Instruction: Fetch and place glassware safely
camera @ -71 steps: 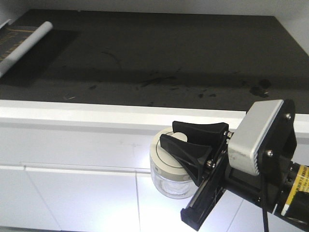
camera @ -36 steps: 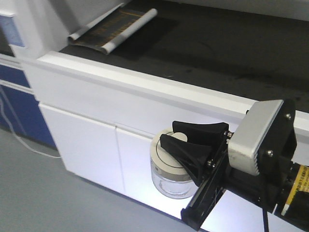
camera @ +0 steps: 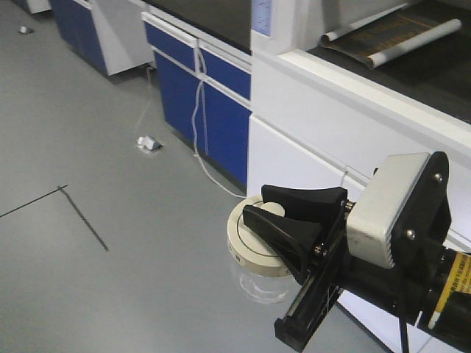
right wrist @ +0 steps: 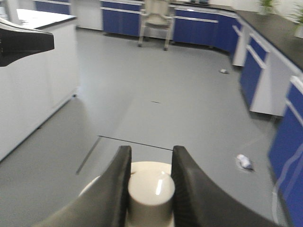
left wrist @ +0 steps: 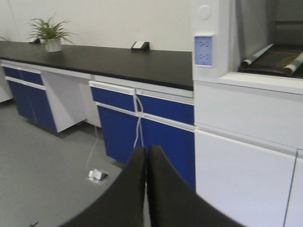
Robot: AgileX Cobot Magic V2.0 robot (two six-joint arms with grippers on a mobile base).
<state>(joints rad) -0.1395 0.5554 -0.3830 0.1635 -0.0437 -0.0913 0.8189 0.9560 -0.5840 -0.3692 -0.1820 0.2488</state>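
The glassware (camera: 259, 273) is a small clear jar with a round off-white lid and a centre knob (right wrist: 150, 190). It hangs in the air above the grey floor at the lower middle of the front view. My right gripper (camera: 274, 212) is shut on the knob, one black finger on each side. In the right wrist view the knob fills the gap between the fingers (right wrist: 115, 189). My left gripper (left wrist: 146, 153) shows only in the left wrist view, its two black fingers pressed together with nothing between them.
A white fume cupboard (camera: 346, 110) stands at the right, with a rolled paper (camera: 397, 33) on its dark worktop. Blue cabinets (camera: 210, 103) with a hanging white cable line the wall. A small socket box with a thin cable lies on the floor. A chair (right wrist: 155, 19) stands far off.
The view has swung left, away from the dark worktop and over the open floor and blue cabinets. The jar stays held by its knob in the right gripper, unchanged relative to the arm.
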